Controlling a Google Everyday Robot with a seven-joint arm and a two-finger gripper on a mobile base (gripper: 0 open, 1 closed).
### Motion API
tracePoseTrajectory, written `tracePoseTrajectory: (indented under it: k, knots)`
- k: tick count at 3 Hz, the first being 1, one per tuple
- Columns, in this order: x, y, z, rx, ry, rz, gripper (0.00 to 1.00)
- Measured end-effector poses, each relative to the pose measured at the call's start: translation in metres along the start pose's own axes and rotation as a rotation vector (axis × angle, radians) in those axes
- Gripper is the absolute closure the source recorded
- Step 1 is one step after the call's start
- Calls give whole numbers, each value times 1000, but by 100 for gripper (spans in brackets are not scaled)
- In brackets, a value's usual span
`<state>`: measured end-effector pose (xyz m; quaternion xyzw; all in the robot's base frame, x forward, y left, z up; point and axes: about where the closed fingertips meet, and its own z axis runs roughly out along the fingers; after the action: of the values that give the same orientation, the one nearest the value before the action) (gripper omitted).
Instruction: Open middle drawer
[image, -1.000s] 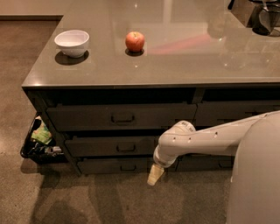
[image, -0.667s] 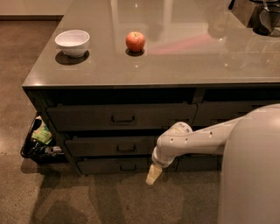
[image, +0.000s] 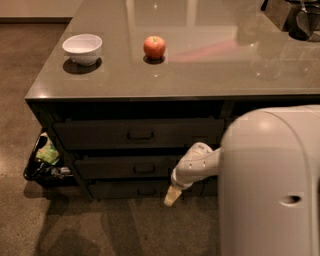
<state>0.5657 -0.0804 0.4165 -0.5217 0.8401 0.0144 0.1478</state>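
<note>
— Three drawer fronts are stacked under the counter (image: 210, 80); which is ours?
— The middle drawer (image: 110, 167), medium height, between the taller drawer (image: 90, 134) above and the thin bottom drawer (image: 115, 190). Its small loop handle (image: 144, 169) sits at the centre, and the front looks shut.
— Where is the gripper (image: 172, 195)?
— Low, in front of the bottom drawer, just right of and below the middle handle, not touching it. Its pale tip points down and to the left from the white arm (image: 197, 161).
— Spread or together?
— I cannot tell; it reads as one tapered shape.
— On the counter?
— A white bowl (image: 82, 48) at the left and an apple (image: 154, 47) near it, apart. A dark bin (image: 44, 162) stands on the floor by the left corner.
</note>
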Motion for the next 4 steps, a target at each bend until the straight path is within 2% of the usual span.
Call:
tracePoseTrajectory:
  k: [1, 2, 4]
  knots:
    - [0, -32, 4, 87, -9, -13, 0]
    - [-2, -31, 5, 89, -11, -14, 0]
    - [21, -33, 14, 111, -26, -56, 0]
